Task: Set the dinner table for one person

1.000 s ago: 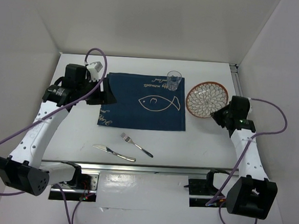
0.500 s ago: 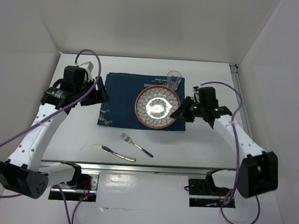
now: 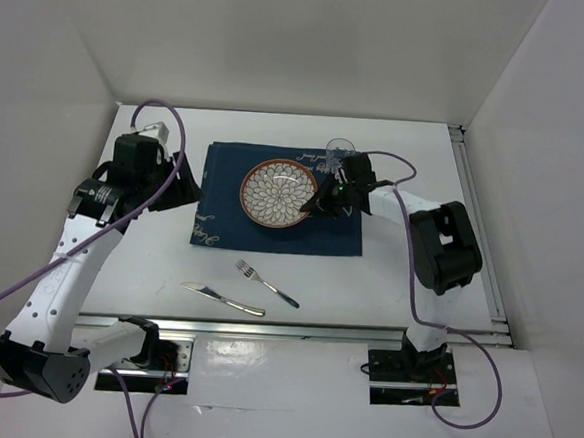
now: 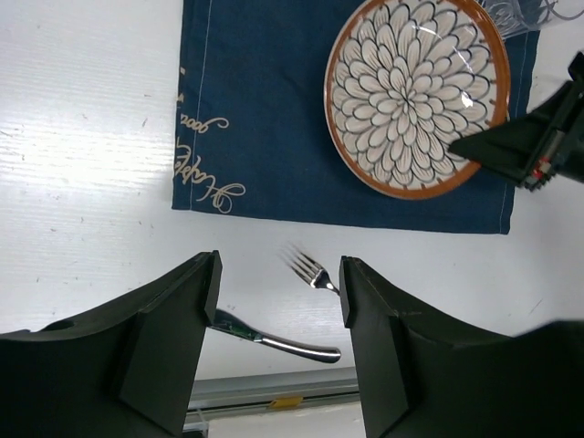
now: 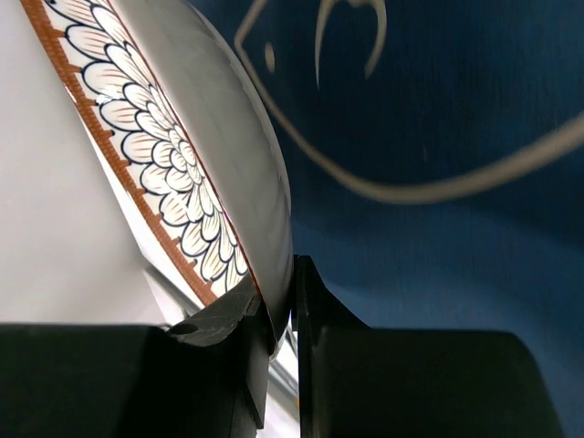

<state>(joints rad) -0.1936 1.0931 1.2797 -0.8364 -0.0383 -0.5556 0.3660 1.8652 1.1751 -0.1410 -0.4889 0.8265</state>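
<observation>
Here the right end effector [image 3: 318,203] pinches the right rim of the patterned plate [image 3: 279,193], with its fingers closed on the edge. The plate is over the blue placemat [image 3: 222,222], which lies on the white table [image 3: 408,277]; whether it touches the cloth I cannot tell. The left end effector [image 4: 278,292] is wide open and empty, near the placemat's left edge. A glass [image 3: 339,150] stands at the placemat's far right corner. A fork [image 3: 265,282] and a knife [image 3: 221,298] lie on the table in front.

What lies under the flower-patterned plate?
The navy placemat lies beneath the plate, held at its rim by the right gripper. From above, the plate hides part of the fish outline; contact with the cloth is unclear.
</observation>
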